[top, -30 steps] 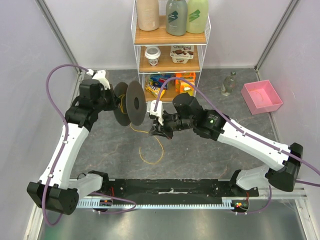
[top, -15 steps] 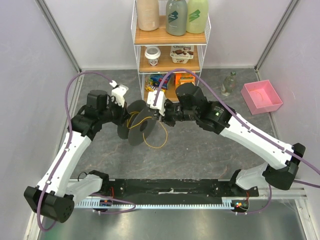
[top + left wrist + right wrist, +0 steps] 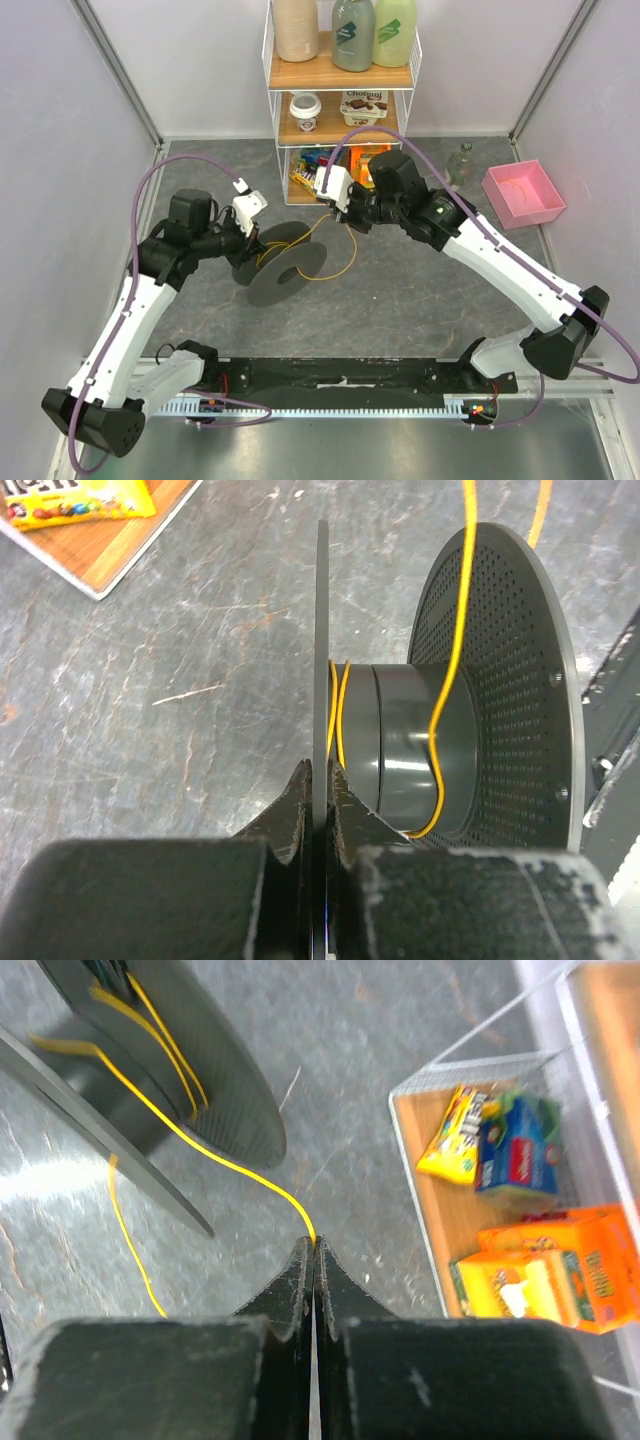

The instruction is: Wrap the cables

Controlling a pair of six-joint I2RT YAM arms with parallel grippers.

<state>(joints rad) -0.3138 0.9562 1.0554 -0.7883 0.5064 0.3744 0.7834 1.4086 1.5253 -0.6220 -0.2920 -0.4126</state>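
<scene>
A thin yellow cable (image 3: 338, 262) runs from a dark grey spool (image 3: 285, 268) to my right gripper (image 3: 340, 212). In the left wrist view, a few turns of the cable (image 3: 443, 710) lie on the spool's hub (image 3: 410, 750). My left gripper (image 3: 322, 780) is shut on the rim of one spool disc (image 3: 323, 630) and holds the spool above the floor. My right gripper (image 3: 313, 1248) is shut on the cable (image 3: 240, 1168), to the right of the spool (image 3: 190, 1060), near the shelf. A loose loop hangs to the right of the spool.
A wire shelf (image 3: 342, 100) with snack packets, cups and bottles stands at the back. A pink tray (image 3: 523, 192) and a small clear bottle (image 3: 457, 165) are at the back right. A black rail (image 3: 340, 380) runs along the near edge.
The left arm swung the spool from upright to partly tilted and lower. The right gripper moved up and back toward the shelf with the cable, and the loose loop on the floor shrank.
</scene>
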